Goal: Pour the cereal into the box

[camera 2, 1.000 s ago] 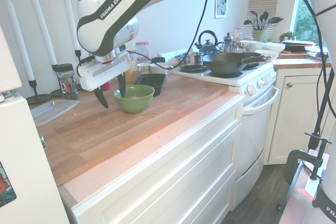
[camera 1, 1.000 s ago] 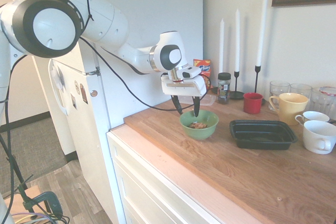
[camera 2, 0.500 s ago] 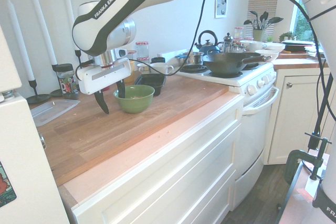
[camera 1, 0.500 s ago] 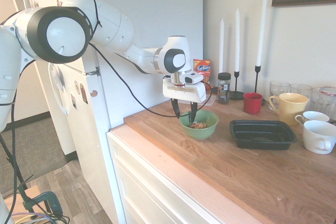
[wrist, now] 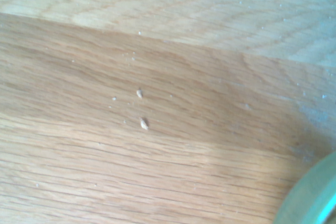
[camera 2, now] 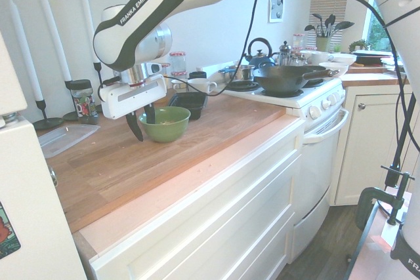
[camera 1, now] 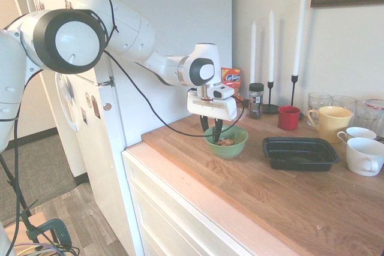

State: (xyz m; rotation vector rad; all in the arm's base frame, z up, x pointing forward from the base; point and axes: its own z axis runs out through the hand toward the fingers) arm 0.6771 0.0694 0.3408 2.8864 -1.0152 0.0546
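Since a second ago our tool (camera 1: 212, 131) has narrowed its fingers astride the green bowl's (camera 1: 228, 142) near rim, not visibly clamped. Cereal (camera 1: 226, 142) lies inside; light, stiff bowl, so we grip the rim. Box (camera 1: 300, 153) waits beside.

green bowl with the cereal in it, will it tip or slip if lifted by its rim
The round green bowl looks stiff and light. Gripped on one side of the rim, it may tilt. Its glossy wall could slip, and the loose tan cereal flakes would probably slide.
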